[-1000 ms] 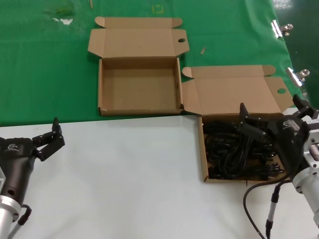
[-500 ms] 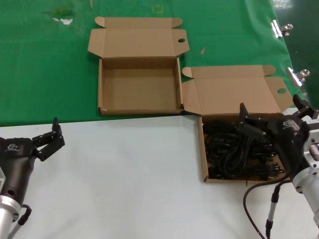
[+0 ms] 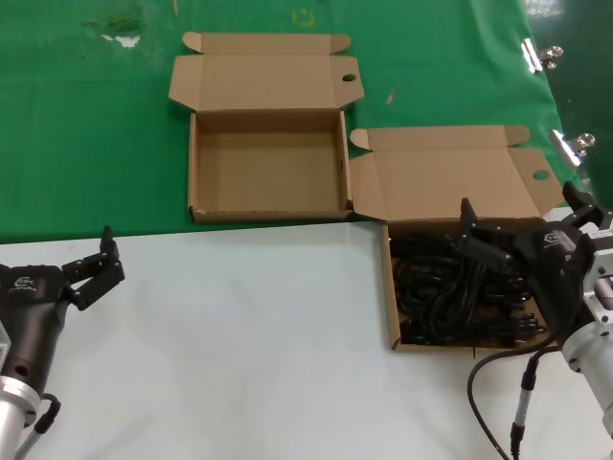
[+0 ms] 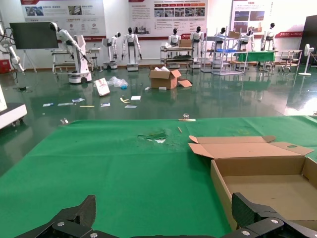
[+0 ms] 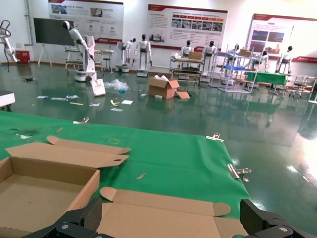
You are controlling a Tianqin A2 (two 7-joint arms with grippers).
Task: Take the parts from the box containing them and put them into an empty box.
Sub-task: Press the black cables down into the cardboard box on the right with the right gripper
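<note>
Hovering spread-fingered, the right gripper hangs over the cable box; left gripper waits, fingers apart, beside the empty box.

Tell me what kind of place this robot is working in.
Probably a robotics lab or demo hall: humanoid robots line the far wall under display posters, with racks and an open carton on a glossy green floor.

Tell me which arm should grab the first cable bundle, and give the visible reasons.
Right. The right gripper hangs open directly over the cables in the full box. The left gripper, also open, sits over bare white table, far across from that box.
</note>
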